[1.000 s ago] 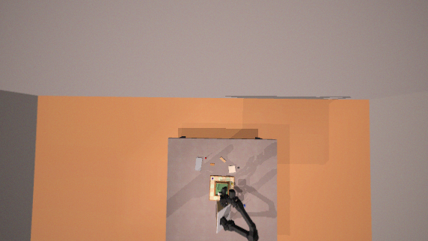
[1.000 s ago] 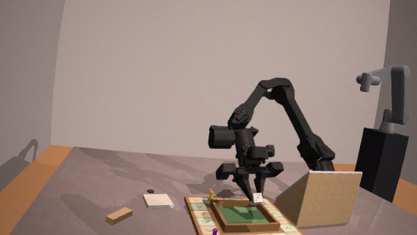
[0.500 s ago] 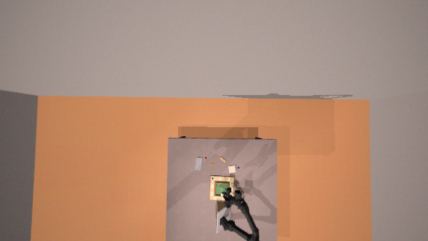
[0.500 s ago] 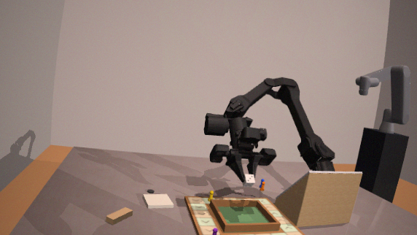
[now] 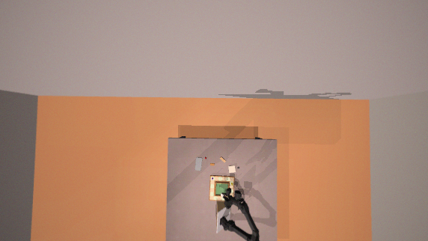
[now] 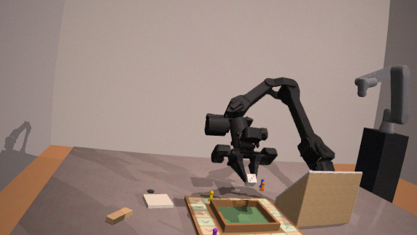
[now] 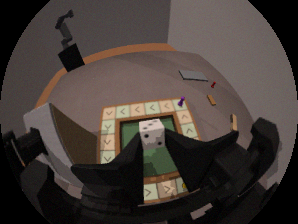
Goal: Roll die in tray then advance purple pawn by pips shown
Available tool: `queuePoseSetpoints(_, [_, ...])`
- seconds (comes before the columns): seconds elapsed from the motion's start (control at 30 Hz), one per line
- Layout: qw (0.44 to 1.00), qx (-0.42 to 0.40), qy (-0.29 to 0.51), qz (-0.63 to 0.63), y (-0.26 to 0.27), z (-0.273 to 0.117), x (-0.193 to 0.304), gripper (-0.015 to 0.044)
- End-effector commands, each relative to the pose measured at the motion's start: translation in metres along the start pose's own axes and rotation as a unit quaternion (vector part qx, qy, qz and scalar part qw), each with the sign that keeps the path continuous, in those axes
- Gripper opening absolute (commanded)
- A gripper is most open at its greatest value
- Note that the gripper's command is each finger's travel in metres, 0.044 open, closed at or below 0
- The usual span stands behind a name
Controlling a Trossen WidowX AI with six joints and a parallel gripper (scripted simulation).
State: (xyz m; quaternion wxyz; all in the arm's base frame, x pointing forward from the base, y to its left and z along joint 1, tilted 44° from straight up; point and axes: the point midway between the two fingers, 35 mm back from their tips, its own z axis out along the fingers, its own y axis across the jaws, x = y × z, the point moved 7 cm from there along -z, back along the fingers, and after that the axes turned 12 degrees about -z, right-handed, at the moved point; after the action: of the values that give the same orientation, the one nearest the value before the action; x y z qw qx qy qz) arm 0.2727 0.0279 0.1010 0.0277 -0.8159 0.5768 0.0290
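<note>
- Counter (image 5: 183, 221) (image 6: 91, 182) (image 7: 135, 75): carries the board and the loose parts.
- Black arm (image 5: 251, 221) (image 6: 299, 113): reaches over the counter, hand end directed downward.
- Wedge-shaped stand (image 5: 221, 221) (image 6: 332, 201) (image 7: 45, 140): upright beside the board, sloped face pale, side face wooden.
- Game board (image 5: 211, 187) (image 6: 205, 221) (image 7: 108, 142): square, flat on the counter; arrow-marked squares form a track around the tray.
- Tray (image 5: 215, 183) (image 6: 251, 228) (image 7: 119, 135): open-topped, brown walls, green floor, seated in the middle of the board; shadow falls across the floor.
- Hand (image 5: 224, 195) (image 6: 251, 178) (image 7: 150, 133): clenched on the die, one finger at each side.
- Grey slab (image 5: 198, 164) (image 7: 193, 75): flat on the counter, apart from the board.
- Pale square block (image 5: 232, 169) (image 6: 158, 201): flat near the board; small dark disc (image 5: 238, 168) (image 6: 150, 191) just beside it.
- White die (image 5: 223, 195) (image 6: 251, 179) (image 7: 151, 134): gripped, raised above the board and outside the tray cavity.
- Purple pawn (image 5: 212, 178) (image 6: 215, 231) (image 7: 181, 101): upright on a corner square of the track.
- Yellow pawn (image 5: 232, 183) (image 6: 211, 195) (image 7: 184, 186): on the track, outside the tray wall.
- Red pawn (image 5: 205, 158) (image 7: 213, 84): off the board, near the slab.
</note>
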Motion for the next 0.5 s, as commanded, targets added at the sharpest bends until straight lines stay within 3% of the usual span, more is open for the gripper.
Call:
queuePoseSetpoints(0.0, [1.0, 0.0, 0.0, 0.0, 0.0, 0.0, 0.0, 0.0])
queuePoseSetpoints(0.03, [1.0, 0.0, 0.0, 0.0, 0.0, 0.0, 0.0, 0.0])
queuePoseSetpoints(0.3, [1.0, 0.0, 0.0, 0.0, 0.0, 0.0, 0.0, 0.021])
queuePoseSetpoints(0.47, [1.0, 0.001, -0.004, 0.001, -0.006, -0.026, -0.029, 0.0341])
